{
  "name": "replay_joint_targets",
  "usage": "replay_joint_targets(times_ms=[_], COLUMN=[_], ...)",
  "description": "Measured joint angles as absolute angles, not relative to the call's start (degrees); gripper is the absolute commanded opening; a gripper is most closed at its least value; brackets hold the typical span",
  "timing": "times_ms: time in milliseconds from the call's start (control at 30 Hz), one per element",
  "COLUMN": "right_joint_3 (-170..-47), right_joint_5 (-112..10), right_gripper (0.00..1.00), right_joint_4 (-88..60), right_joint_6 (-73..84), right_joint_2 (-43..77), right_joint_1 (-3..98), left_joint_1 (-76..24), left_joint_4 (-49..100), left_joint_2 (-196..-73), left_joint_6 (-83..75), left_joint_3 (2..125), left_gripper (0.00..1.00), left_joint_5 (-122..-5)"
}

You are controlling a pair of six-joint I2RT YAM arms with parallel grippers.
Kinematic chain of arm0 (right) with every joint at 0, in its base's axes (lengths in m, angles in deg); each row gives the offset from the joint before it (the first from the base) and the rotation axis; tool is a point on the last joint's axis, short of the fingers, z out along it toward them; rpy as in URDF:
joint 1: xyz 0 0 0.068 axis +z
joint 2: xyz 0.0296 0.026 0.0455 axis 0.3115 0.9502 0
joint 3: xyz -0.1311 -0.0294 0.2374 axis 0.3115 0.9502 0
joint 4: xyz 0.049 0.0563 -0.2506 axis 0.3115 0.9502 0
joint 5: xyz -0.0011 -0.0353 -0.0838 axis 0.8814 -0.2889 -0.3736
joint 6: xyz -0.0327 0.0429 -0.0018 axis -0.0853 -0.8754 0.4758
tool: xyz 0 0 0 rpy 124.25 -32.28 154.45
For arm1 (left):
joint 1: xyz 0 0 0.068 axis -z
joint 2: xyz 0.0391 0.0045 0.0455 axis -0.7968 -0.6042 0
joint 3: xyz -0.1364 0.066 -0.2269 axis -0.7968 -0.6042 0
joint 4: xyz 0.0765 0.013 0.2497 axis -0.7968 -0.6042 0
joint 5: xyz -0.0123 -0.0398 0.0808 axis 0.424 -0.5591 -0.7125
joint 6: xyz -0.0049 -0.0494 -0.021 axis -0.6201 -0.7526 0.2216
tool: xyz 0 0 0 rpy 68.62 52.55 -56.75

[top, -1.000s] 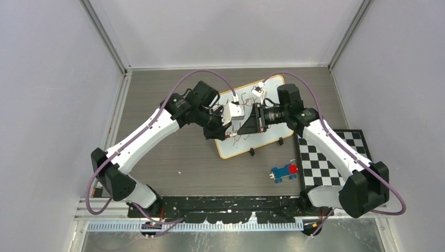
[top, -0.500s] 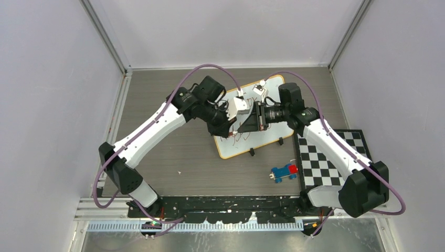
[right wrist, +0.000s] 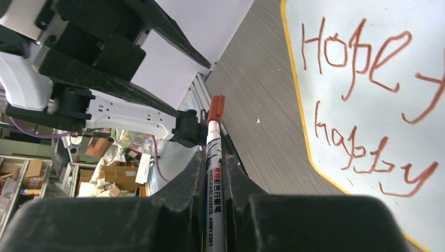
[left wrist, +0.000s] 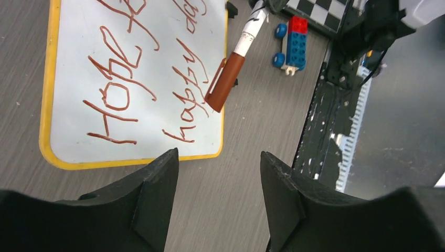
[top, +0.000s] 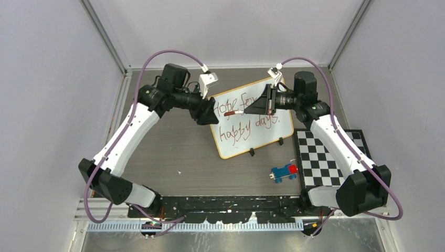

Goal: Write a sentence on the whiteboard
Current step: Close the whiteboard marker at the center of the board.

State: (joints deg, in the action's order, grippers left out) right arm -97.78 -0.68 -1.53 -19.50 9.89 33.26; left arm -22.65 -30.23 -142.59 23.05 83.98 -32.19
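the sentence point(top: 245, 129) is standing complete on the whiteboard point(top: 246, 148), on the desk point(top: 173, 152). the capped marker point(left wrist: 236, 60) is being pinched by the right fingers point(right wrist: 183, 194) above it; the left fingers point(left wrist: 152, 194) are being held spread, empty. next, the left fingers are likely needing to close on the marker's capped end.

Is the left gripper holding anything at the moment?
No, the left gripper has its fingers apart with nothing between them, while the capped marker is clamped in the right gripper.
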Motion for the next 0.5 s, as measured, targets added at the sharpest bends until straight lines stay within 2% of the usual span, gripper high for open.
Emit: replay_joint_targets(times_ms=[500], right_joint_3=[-97.1], right_joint_5=[2.1], right_gripper=[0.00], right_joint_4=[-9.8], right_joint_6=[-28.6], right_joint_2=[9.9], right_joint_1=[34.3], left_joint_1=[-23.5], left_joint_4=[-22.4], left_joint_2=[-139.8], left_joint_6=[21.4], left_joint_3=[77.0], left_gripper=[0.61], left_joint_5=[-25.8])
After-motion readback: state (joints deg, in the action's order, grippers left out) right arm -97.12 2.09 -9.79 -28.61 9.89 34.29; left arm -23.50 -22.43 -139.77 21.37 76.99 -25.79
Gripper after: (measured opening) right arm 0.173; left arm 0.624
